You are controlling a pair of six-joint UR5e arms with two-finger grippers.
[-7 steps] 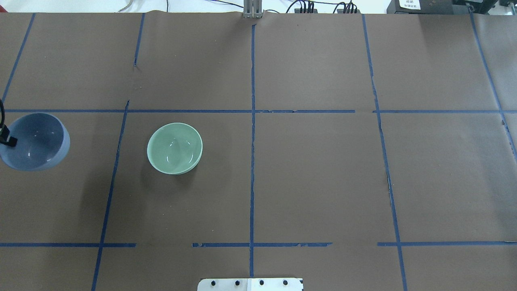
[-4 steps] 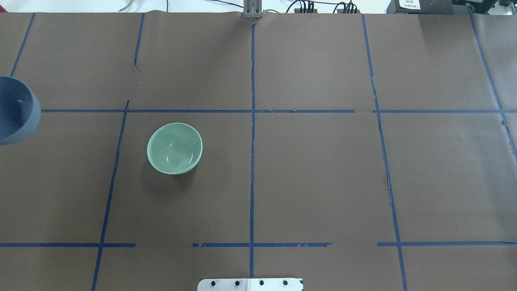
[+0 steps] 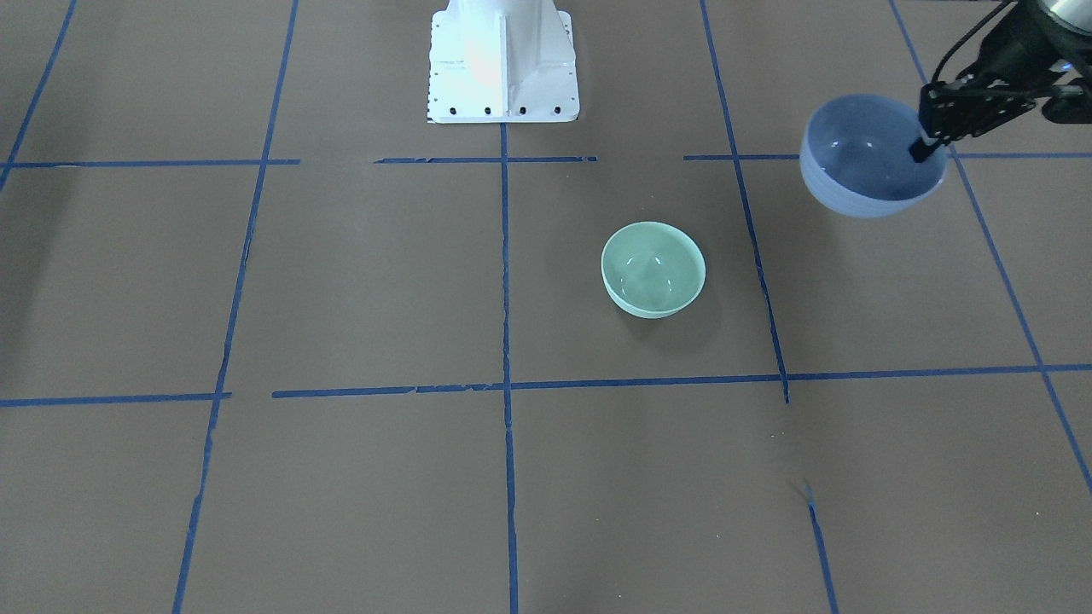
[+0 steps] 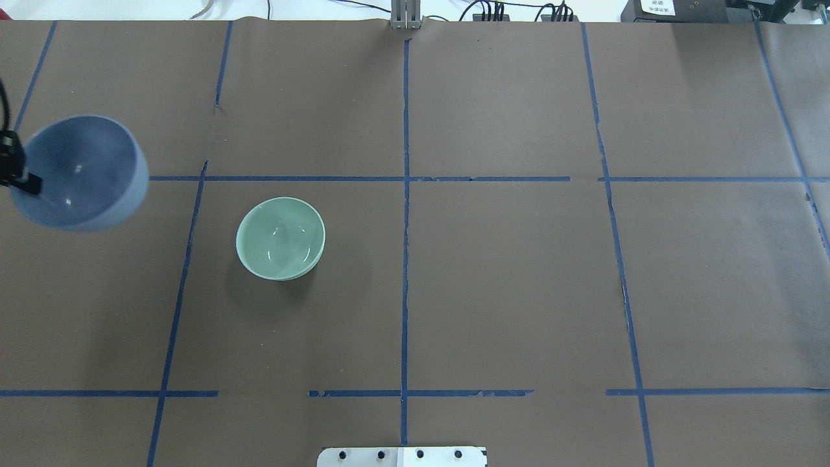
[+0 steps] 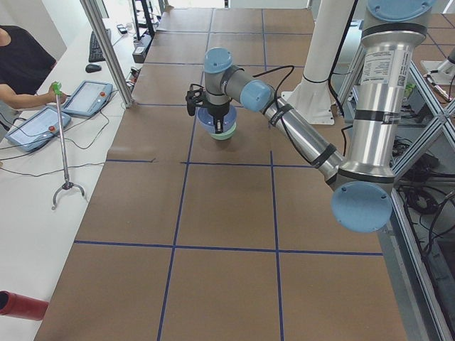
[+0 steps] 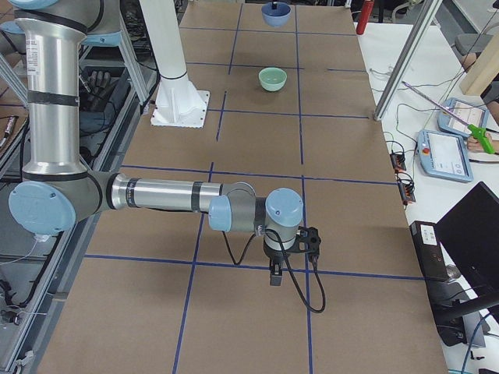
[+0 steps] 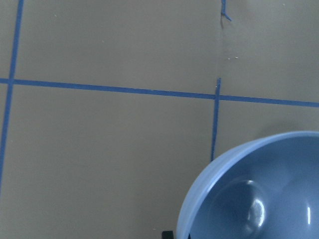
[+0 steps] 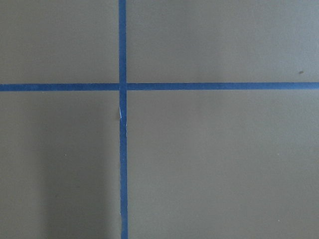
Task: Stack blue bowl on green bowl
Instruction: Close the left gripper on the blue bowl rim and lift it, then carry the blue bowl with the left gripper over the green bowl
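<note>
Covering the table [image 4: 506,279]: brown paper, marked into a grid with blue tape.

Left arm [image 5: 298,135]: column upright at the base, forearm stretched long over the table, wrist bent down at the far end.

Right arm [image 6: 156,195]: forearm level and low over the paper, wrist turned straight down near a tape crossing, well apart from both bowls.

Blue bowl [image 3: 870,158]: mouth up, held off the paper at the table's left edge. It is on the robot's left of the green bowl, not touching it.

Green bowl [image 3: 653,269]: upright on the paper, just left of the centre tape line.

Left gripper [image 3: 923,152]: pinched on the blue bowl's rim, one finger inside the wall.

Right gripper [image 6: 274,276]: points down. Cannot tell how wide its fingers stand.
</note>
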